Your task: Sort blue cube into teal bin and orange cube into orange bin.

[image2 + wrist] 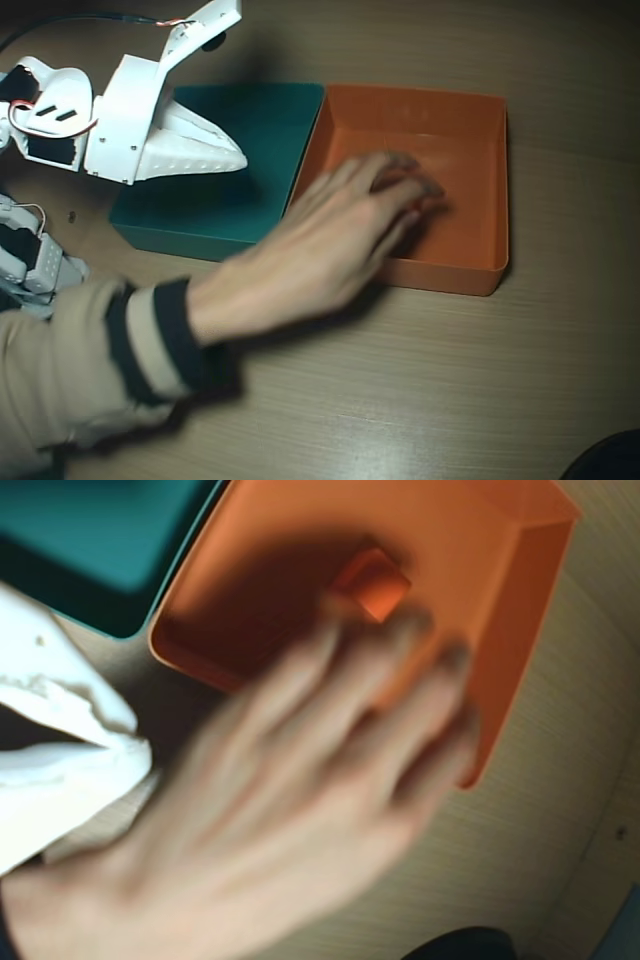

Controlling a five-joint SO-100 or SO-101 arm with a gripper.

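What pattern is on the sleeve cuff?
Dark and beige stripes on the cuff, clearest in the overhead view.

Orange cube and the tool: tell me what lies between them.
A person's hand reaches into the orange bin between the tool and the orange cube; the wrist view shows its fingers at the cube.

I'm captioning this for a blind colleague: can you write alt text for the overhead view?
A person's hand reaches into the orange bin on a wooden table. The teal bin sits touching its left side, with the white gripper hovering over it.
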